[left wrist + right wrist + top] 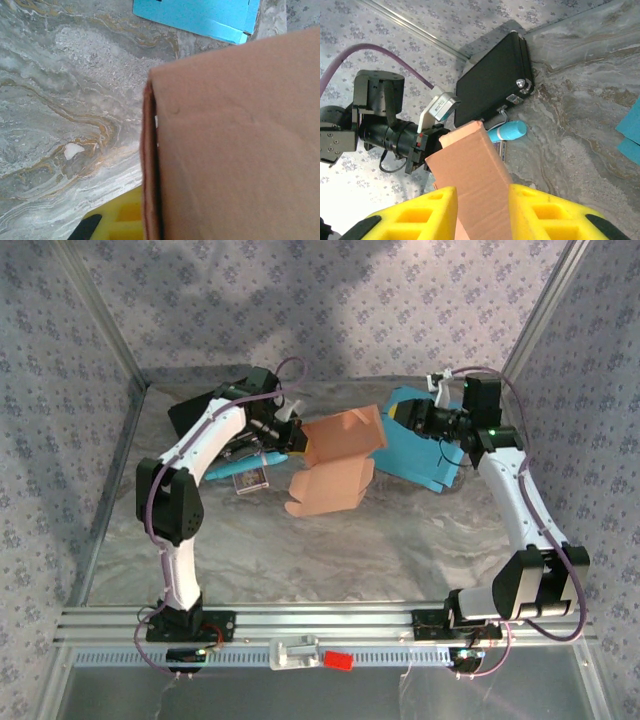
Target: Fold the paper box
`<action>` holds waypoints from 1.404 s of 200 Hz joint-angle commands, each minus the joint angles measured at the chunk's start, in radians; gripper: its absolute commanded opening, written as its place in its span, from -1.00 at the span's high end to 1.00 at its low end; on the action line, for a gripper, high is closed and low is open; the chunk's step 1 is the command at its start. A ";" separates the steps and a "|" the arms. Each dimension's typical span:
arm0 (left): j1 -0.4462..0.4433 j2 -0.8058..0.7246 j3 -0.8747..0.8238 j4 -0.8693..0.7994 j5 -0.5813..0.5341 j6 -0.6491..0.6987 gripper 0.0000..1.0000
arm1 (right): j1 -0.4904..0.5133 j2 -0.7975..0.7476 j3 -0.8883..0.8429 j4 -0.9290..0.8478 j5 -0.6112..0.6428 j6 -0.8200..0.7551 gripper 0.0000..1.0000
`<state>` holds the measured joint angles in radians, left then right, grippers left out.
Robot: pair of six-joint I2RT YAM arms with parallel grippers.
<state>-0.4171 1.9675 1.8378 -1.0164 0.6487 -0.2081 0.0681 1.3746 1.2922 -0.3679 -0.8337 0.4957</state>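
Note:
The salmon paper box [335, 465] hangs partly folded above mid-table between both arms. My left gripper [293, 440] is shut on the box's left edge. In the left wrist view, the box [235, 145] covers the right side; one yellow finger [120, 220] presses its folded edge and the other is hidden behind it. My right gripper [398, 420] is just short of the box's right side. In the right wrist view, its yellow fingers [420, 215] stand apart with the box [475, 170] beyond them, so the right gripper [482, 210] is part open and holds nothing.
A blue flat paper sheet [425, 455] lies under the right arm. A black case [495, 80] sits at the back left, with a teal-handled tool [509, 132] and a small card beside it. Patterned walls close in the table on three sides.

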 commanded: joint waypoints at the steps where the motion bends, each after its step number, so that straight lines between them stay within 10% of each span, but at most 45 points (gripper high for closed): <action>1: 0.003 0.007 0.028 -0.029 0.049 0.032 1.00 | 0.028 -0.009 0.001 -0.032 -0.031 -0.071 0.34; 281: 0.003 -0.013 -0.024 -0.017 0.084 0.014 1.00 | 0.128 0.083 0.053 -0.139 0.048 -0.208 0.31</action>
<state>-0.4168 1.9675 1.8111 -1.0218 0.6960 -0.2062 0.1738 1.4441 1.2961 -0.4568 -0.8215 0.3370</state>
